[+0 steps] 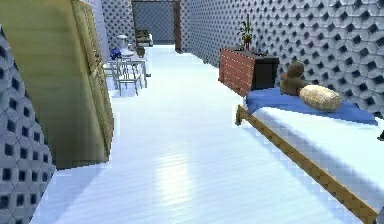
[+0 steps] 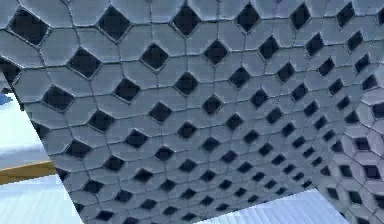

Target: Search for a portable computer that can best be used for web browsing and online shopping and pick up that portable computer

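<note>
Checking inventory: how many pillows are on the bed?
1: a tan pillow at the head of the bed, beside a brown teddy bear; more may lie off-picture.

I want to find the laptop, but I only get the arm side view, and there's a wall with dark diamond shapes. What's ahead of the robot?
Observer: On the forward view's right stands a bed with blue bedding; a tan pillow and a brown teddy bear lie on it.
Operator: Any table to check?
Observer: Yes, far down the room on the forward view's left is a white table with chairs. What lies on it is too small to tell.
Operator: Anything else?
Observer: Beyond the bed stands a red-brown dresser with a potted plant on top, and a tall wooden wardrobe is near on the left.
</note>
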